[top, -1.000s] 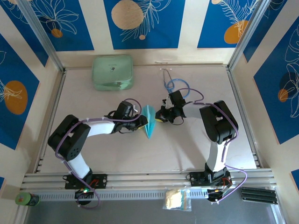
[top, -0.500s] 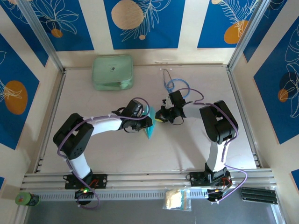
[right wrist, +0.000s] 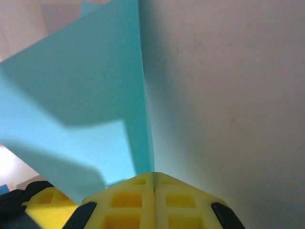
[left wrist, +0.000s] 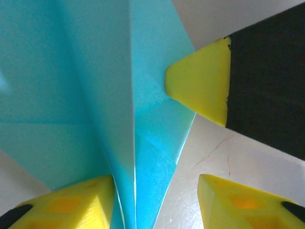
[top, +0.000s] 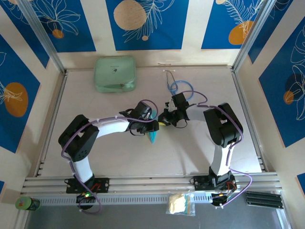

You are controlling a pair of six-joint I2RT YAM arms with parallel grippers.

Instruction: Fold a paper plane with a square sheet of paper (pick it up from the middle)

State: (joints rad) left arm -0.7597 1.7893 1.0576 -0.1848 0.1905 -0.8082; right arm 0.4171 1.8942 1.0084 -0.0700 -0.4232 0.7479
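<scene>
Near the middle of the table (top: 181,157) the two grippers meet over the paper plane (top: 153,137), a light-blue folded piece. Its pointed end sticks out toward the arms' bases, and the middle is hidden beneath the left gripper (top: 150,126), with a bit of the far part showing behind it. The right gripper (top: 165,119) comes in from the other side, just beside the left one. In the right wrist view its yellow fingers (right wrist: 128,202) are pressed together, with a layer of the paper standing up out of the seam between them, so it is clamped on the plane. In the left wrist view the left gripper stands half open. The creased paper (a sharp central fold shows here) runs down against one yellow pad (left wrist: 66,205). The other pad (left wrist: 238,205) sits apart from it over bare table. The right gripper's yellow tip touches the paper's outer edge. Farther back lie a mint-green case (top: 115,74), well apart from the paper, and a stethoscope (top: 179,87) behind the right gripper.
</scene>
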